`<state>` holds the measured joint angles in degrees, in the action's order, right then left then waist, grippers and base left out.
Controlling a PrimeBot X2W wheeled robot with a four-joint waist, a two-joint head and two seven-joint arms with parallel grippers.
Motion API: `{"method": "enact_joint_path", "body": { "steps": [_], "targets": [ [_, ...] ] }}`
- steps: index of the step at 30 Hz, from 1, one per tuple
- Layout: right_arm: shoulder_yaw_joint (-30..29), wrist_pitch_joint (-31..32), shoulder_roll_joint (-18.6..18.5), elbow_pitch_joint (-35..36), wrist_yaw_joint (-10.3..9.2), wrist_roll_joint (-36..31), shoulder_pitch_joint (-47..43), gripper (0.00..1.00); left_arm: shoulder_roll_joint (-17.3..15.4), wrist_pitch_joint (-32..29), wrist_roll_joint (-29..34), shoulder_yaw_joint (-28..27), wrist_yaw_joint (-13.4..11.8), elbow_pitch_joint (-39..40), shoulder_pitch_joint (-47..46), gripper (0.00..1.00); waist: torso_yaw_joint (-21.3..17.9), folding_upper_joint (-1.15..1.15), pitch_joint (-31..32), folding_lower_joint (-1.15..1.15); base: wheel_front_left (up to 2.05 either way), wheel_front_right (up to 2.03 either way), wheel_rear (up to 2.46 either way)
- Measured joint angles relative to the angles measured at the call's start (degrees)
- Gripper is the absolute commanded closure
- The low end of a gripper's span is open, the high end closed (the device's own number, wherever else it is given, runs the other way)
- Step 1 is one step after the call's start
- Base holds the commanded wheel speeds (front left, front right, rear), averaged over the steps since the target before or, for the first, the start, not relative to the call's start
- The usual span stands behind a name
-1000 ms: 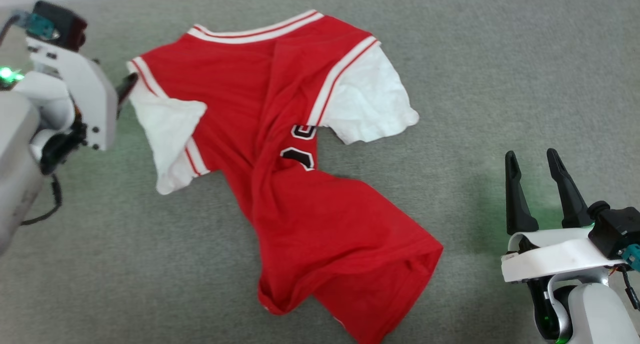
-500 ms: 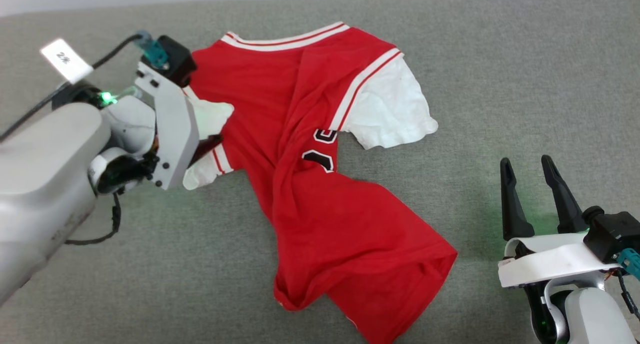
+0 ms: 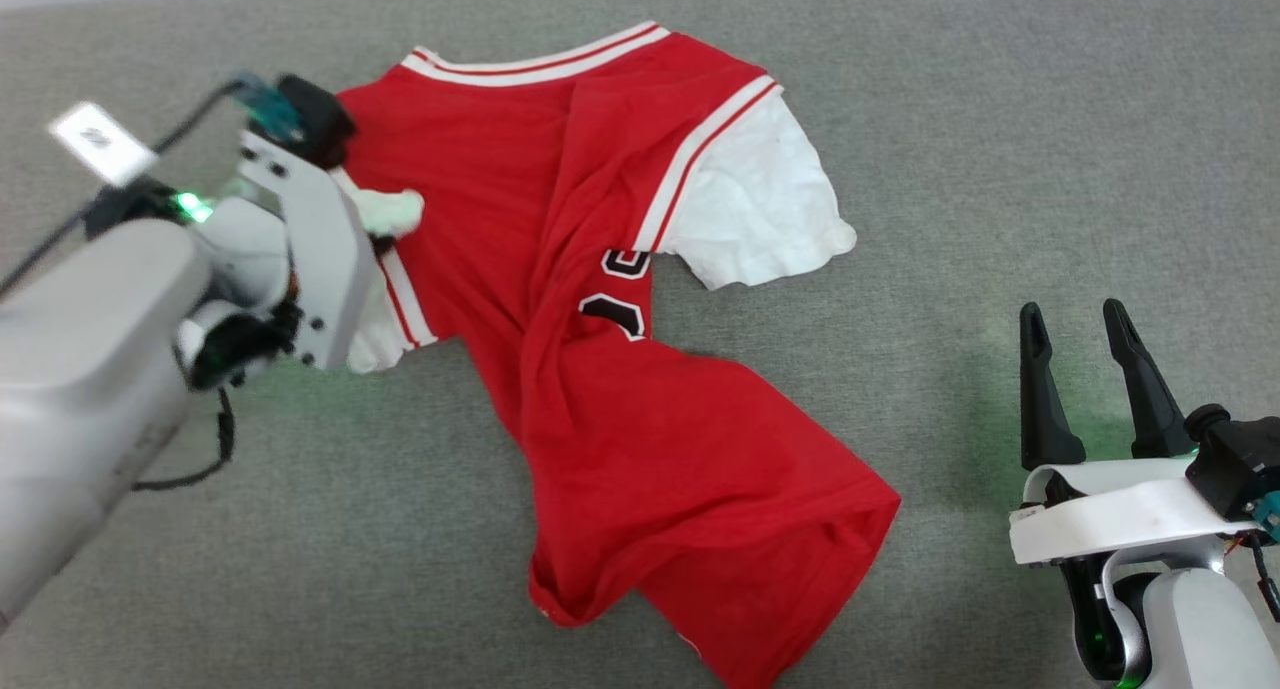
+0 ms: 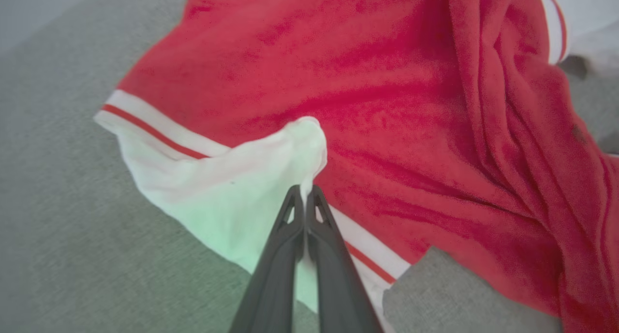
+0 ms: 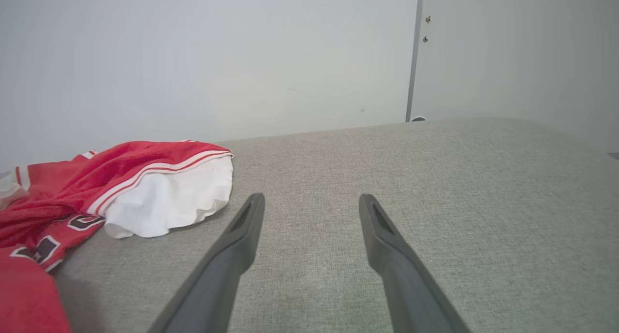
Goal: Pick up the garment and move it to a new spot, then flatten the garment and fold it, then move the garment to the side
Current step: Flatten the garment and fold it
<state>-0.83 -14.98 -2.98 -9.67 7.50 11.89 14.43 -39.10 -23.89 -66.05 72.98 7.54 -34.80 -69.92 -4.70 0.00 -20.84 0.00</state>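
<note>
- Fingers (image 3: 1040,399) of the right gripper (image 3: 1071,309) stand wide apart and empty at the grey surface's (image 3: 1000,119) near right corner.
- Garment (image 3: 620,449) lies crumpled mid-surface, its long axis diagonal: hem near-right, collar toward the far edge.
- Left gripper (image 4: 303,190), open a second ago, has just clamped the white sleeve (image 4: 227,188) at far left. The pickup grasp looks made, so lifting comes next.

The garment (image 3: 620,439) was soft matt cloth. Its red body looked fuzzy and napped up close and was creased into ridges. Its white sleeve (image 3: 750,209) looked thinner and crinkled. The bench (image 3: 1000,119) wore a grey woven fabric, coarse and matt. The fingers (image 5: 242,236) of the right hand (image 3: 1072,312) were smooth, dark, matt plastic, like those of the left hand (image 4: 303,197). The right wrist shell (image 3: 1120,514) looked like smooth white plastic with a slight sheen. The wall (image 5: 193,57) was pale, smooth and matt.
</note>
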Motion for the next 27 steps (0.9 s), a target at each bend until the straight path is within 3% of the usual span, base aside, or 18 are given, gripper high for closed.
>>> {"method": "enact_joint_path", "body": {
  "steps": [11, 12, 14, 15, 22, 27],
  "targets": [
    [-0.54, 0.00, 0.01, -0.68, 0.01, -1.45, -0.79, 0.00, -1.78, 9.46, -11.50, -7.77, -0.10, -7.61, 5.84, 0.99, 2.44, 0.00, 2.69, 0.00, 0.00, 0.00, 0.00],
    [-0.47, 0.00, 0.02, -0.89, 0.01, -1.55, -1.02, 0.00, -1.82, 9.89, -12.15, -7.98, -0.36, -8.65, 6.83, 0.86, 2.65, 0.00, 3.03, 0.00, 0.00, 0.00, 0.00],
    [-0.42, 0.01, 0.02, -1.02, 0.01, -2.14, -1.03, 0.00, -1.25, 10.95, -12.81, -8.09, -0.96, -11.61, 9.57, 0.48, 3.28, 0.00, 4.04, 0.00, 0.00, 0.00, 0.00],
    [-0.40, 0.05, 0.02, -1.02, 0.01, -2.43, -1.03, 0.00, -0.86, 11.50, -13.41, -8.32, -1.03, -12.66, 10.35, 0.02, 3.48, 0.00, 4.36, 0.00, 0.00, 0.00, 0.00],
    [-0.15, 2.11, 0.01, -0.25, 0.00, -4.58, -1.40, 0.00, 1.12, 18.57, -14.38, -10.01, -0.70, -15.56, 12.57, 0.00, 4.35, 0.00, 6.52, 0.00, 0.00, 0.00, 0.00],
    [0.89, 5.23, -0.83, 0.52, 0.01, -5.54, -2.14, 0.00, 0.70, 30.20, -12.43, -10.99, -0.43, -13.52, 15.02, 0.00, 4.99, 0.00, 8.56, 0.00, 0.00, 0.00, 0.00]
  ]
}}
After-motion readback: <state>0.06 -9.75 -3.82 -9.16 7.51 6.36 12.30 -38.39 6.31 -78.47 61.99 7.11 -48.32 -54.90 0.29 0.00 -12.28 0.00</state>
